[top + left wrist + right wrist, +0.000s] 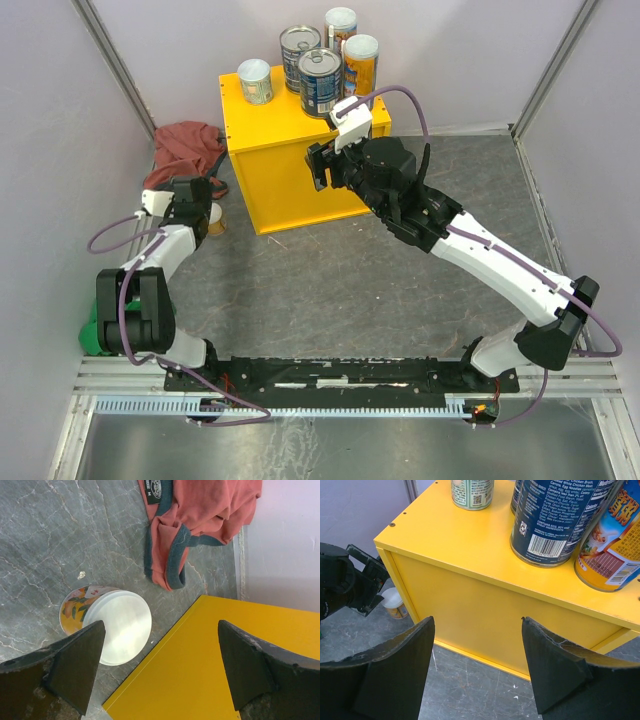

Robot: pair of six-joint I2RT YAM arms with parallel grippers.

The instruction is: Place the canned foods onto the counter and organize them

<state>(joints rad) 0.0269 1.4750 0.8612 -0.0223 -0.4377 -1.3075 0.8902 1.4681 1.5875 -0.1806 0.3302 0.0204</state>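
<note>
Left fingers (160,672): spread as wide as they go, nothing in them. They hang over the grey marbled desk (40,540) at the near-left corner of the big bright yellow cube-shaped box (200,655).

The short white-lidded can with a fruit label (117,627) stands upright on the desk just beside that corner, with a sliver of desk between it and the box. In my left wrist view one finger overlaps its lid. The can sits off to that side, not centred in the gap.

A crumpled red cloth with dark trim (200,525) lies on the desk past the can, by the box's left face.

Right fingers (477,672): partly open, empty, facing the box's near face, apart from it and above the top edge.

Five cans stand upright on the box top:
- The second short white-lidded can (255,80) is by the left edge.
- The rear silver-topped blue-labelled tin (299,50) is mid-top toward the far edge.
- The front silver-topped blue-labelled tin (320,78) is just nearer me. I can't tell whether the two touch.
- The near orange-labelled white-lidded can (361,60) is just right of the front tin.
- The far orange-labelled white-lidded can (340,25) is behind it, at the far edge.

A green cloth (88,335) is bunched at the desk's left edge behind my left arm, mostly hidden.
</note>
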